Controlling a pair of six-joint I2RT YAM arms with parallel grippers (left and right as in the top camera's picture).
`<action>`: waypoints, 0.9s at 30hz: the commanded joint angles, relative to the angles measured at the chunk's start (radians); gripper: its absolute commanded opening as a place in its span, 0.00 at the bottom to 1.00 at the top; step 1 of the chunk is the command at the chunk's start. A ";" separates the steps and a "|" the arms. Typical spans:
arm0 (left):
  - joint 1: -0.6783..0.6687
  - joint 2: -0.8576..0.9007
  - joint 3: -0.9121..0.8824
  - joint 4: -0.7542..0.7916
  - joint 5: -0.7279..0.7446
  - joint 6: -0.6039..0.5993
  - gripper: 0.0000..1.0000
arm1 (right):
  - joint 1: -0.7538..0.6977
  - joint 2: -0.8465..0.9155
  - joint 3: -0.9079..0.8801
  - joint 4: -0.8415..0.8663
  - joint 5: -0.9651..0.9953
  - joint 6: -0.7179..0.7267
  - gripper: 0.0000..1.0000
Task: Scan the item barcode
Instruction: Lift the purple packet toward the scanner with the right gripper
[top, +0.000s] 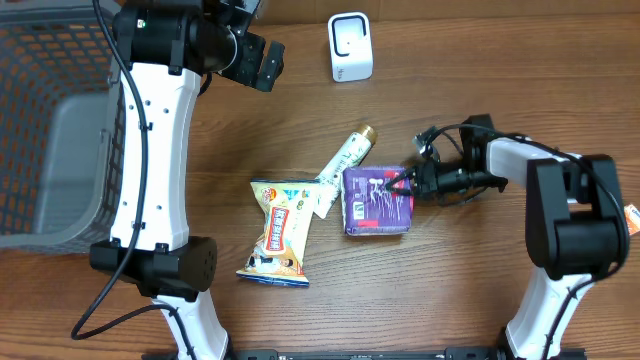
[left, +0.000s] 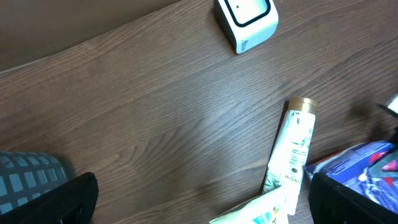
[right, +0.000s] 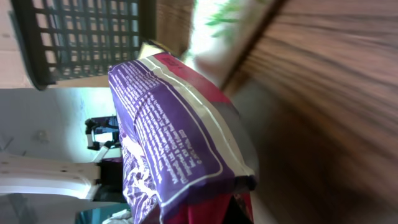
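Note:
The item, a purple packet (top: 378, 205) with white print, is held just above the wooden table right of centre. My right gripper (top: 405, 180) reaches in low from the right and is shut on the packet's right edge. In the right wrist view the packet (right: 168, 124) fills the middle, its end pinched at the jaws (right: 239, 208). The white barcode scanner (top: 350, 47) stands at the back of the table. My left gripper (top: 255, 60) hangs high at the back left, open and holding nothing, with the scanner (left: 247, 22) ahead of it.
A white tube (top: 345, 155) with a gold cap lies diagonally just left of the packet. A yellow snack bag (top: 282, 235) lies in front of it. A grey mesh basket (top: 50, 130) takes up the left side.

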 joint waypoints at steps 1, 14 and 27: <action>0.004 -0.008 0.006 0.001 -0.003 -0.014 1.00 | 0.002 -0.153 0.101 -0.057 -0.032 0.068 0.04; 0.004 -0.008 0.006 0.001 -0.003 -0.014 1.00 | -0.007 -0.446 0.355 -0.347 0.069 0.289 0.04; 0.004 -0.008 0.006 0.001 -0.003 -0.014 1.00 | -0.007 -0.639 0.368 -0.347 0.069 0.297 0.04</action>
